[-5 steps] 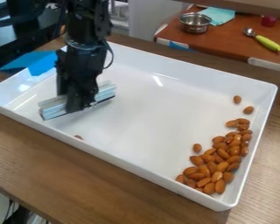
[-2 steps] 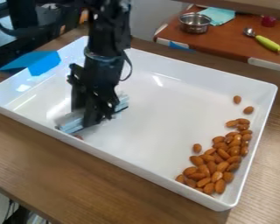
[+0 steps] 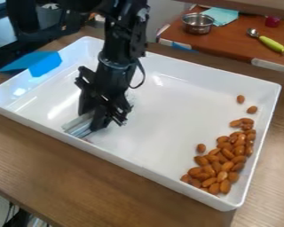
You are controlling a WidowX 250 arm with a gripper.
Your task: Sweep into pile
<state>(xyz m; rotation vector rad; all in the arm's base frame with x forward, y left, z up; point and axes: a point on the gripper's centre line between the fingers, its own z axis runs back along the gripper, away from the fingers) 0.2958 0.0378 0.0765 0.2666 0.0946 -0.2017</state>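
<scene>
White plastic walls of the tray [image 3: 209, 73] frame a brown heap of almonds [image 3: 228, 154], gathered at the right end and spilling toward the near right corner. Three loose nuts lie just outside it: two toward the far right corner, one on its left side. Over on the left half, the jaws [image 3: 101, 118] are closed on a pale, streaky sweeper [image 3: 78, 126], slanted down by the near wall. Beside its near end is a small reddish-brown bit, perhaps a stray almond; I can't be sure. I'd say the sweep is well along and this stroke is for that straggler. Next, the sweeper wants to stay low and travel right along the near wall, gently, so the nut doesn't slip round the end or the heap scatter.
</scene>
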